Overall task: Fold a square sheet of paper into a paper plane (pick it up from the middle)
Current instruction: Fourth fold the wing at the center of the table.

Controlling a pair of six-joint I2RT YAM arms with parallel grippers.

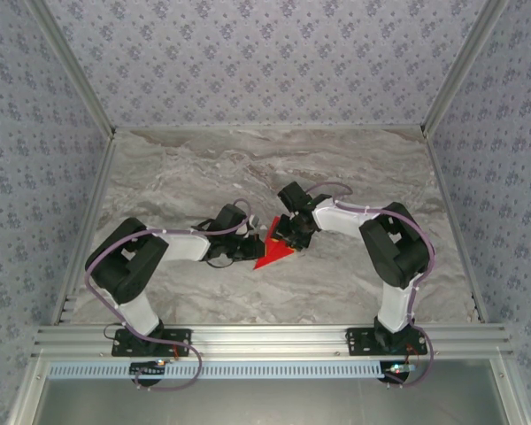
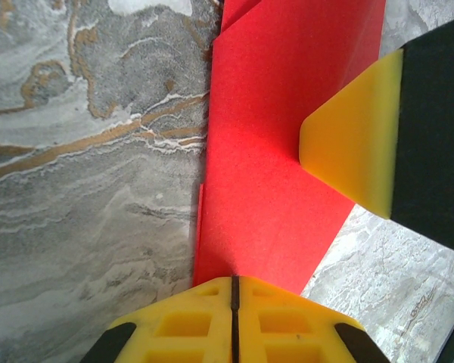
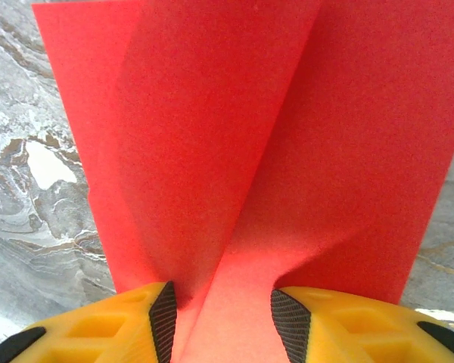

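at the left of the overhead view, the left arm (image 1: 137, 261) bends low over the marbled grey desk (image 1: 186, 168) and reaches toward the middle. the left claw (image 1: 245, 243) meets the left side of the red paper (image 1: 273, 254), which sits near the middle of the desk, a little toward the near edge, between it and the right claw (image 1: 294, 232). from above, the paper shows as a small pointed red patch.

in the left wrist view, the left claw's yellow fingers (image 2: 287, 321) are pressed together, with only a thin dark seam between them. the near edge of the paper runs into that seam, so the claw is pinching the paper. the paper stretches away from the claw over the desk, with a second layer peeking out along its left edge. a yellow fingertip (image 2: 352, 147) of the right claw lies over the paper's right side; whether it touches, i cannot tell.

in the right wrist view, the right claw is spread, its dark pads (image 3: 164, 321) apart. a fold of the paper sits in the gap between them, and a crease runs away from it between two red panels. at the right of the overhead view, the right arm (image 1: 394, 243) arches in toward the paper.
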